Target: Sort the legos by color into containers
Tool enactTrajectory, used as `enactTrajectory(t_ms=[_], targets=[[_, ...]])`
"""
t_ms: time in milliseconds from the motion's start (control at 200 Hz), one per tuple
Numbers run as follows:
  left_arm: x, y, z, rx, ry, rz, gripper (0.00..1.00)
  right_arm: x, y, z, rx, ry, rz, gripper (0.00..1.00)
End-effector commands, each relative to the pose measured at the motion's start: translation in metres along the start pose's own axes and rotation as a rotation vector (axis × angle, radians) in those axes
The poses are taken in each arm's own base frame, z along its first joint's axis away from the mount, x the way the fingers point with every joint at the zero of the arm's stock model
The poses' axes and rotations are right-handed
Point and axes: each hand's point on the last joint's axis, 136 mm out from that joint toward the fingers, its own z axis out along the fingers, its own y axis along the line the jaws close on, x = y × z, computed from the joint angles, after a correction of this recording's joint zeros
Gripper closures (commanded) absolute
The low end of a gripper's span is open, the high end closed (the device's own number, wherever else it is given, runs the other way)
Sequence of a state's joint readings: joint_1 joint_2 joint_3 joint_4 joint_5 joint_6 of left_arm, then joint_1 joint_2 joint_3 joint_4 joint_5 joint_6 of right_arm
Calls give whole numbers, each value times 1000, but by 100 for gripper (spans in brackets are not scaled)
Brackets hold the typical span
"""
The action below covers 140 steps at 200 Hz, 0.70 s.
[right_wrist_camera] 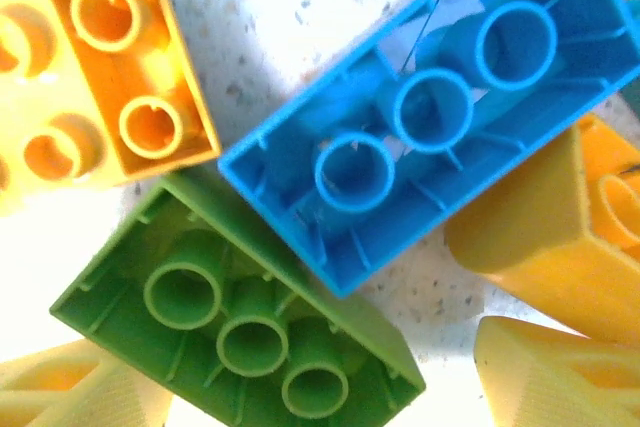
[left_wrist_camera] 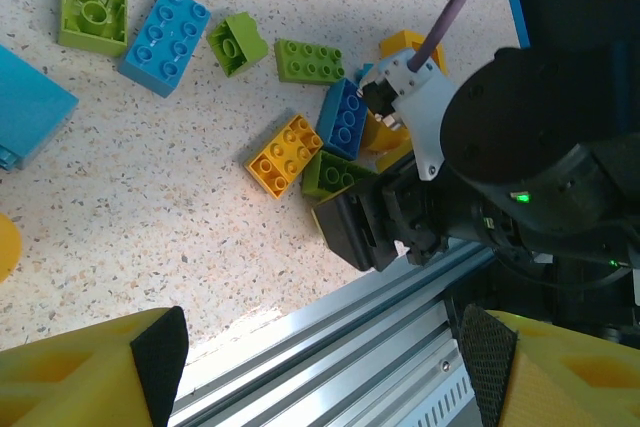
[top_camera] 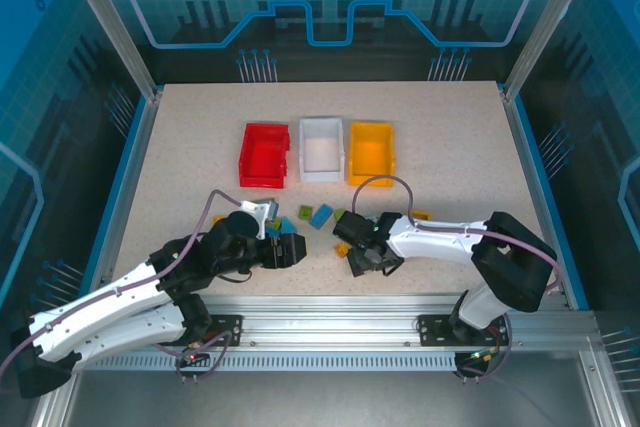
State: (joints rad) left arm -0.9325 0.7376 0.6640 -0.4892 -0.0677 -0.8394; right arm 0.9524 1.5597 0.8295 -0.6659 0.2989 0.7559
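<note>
Right gripper jaws stand apart, low over an upturned green brick that lies against an upturned blue brick; left gripper jaws are also apart, empty, above the speckled table; the legos cluster between both arms; red bin, white bin and orange-yellow bin sit in a row beyond.

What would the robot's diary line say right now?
left hand: open, empty | right hand: open, low over green brick and blue brick | red bin, white bin, yellow bin: look empty
</note>
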Motion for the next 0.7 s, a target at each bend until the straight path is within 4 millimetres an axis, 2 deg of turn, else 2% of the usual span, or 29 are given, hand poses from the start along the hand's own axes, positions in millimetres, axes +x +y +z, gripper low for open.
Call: enactTrajectory(t_ms=[0,45,60,90,160,395,420,505,695], targets=[[-6,-6,-6,10,-28,9,23,-21,9,-1,-31,-35,-16,24],[-6,-6,-6,11,-28,9,23,-20,9,3,-26,-25,-20,25],[-6,-6,-6,14,-29,9,23,-28,14,-2,-41,-43,-15,26],[-6,-6,-6,13,-28,8,23,-31,16,-1,-45,-41,-15,29],[-5,-6,-6,20,-26,6,23,-31,17,1,-48,-32,-18,35],[8,3,-2,48,-10,-55,22,-23,18,-7,-80,-33,9,48],[11,5,-1,48,-3,-61,22,-14,12,-3,-67,-15,7,49],[16,10,1,45,11,-79,22,-9,11,-5,-69,-13,13,52],[18,9,4,62,15,-85,22,-1,8,-3,-59,0,17,60]])
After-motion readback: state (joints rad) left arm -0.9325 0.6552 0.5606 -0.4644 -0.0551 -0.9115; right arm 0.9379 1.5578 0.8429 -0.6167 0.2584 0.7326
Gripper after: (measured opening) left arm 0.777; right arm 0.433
